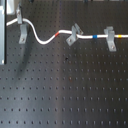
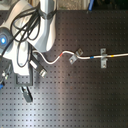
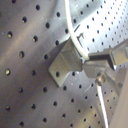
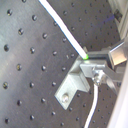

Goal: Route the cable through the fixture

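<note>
A: Where along the counter [image 1: 65, 90] lies the cable [image 1: 47, 40]?

B: Stretched across the upper part of the first exterior view, white, sagging in a curve between the left fixture [image 1: 22, 36] and the middle fixture [image 1: 73, 36], then nearly straight on to the right fixture [image 1: 111, 39]. Marked with a red band [image 1: 61, 34] just beside the middle fixture.

A: And relative to the claw [image 3: 95, 62]?

B: Right at it. In the first wrist view, running down to the grey bracket of the left fixture, meeting it just beside the metal finger [image 3: 114, 56], then trailing away past the screw. In the second wrist view, carrying a green mark [image 4: 86, 56] exactly where cable, bracket and finger come together.

A: Claw spread, or pinching the cable?

B: Impossible to tell. Only one finger plainly in sight, touching or nearly touching the cable; the other side hidden at the frame edge.

A: Placement in the second exterior view?

B: Arm [image 2: 45, 22] over the second exterior view's left, cable end beneath it, the rest of the cable leading off toward the second exterior view's right.
</note>
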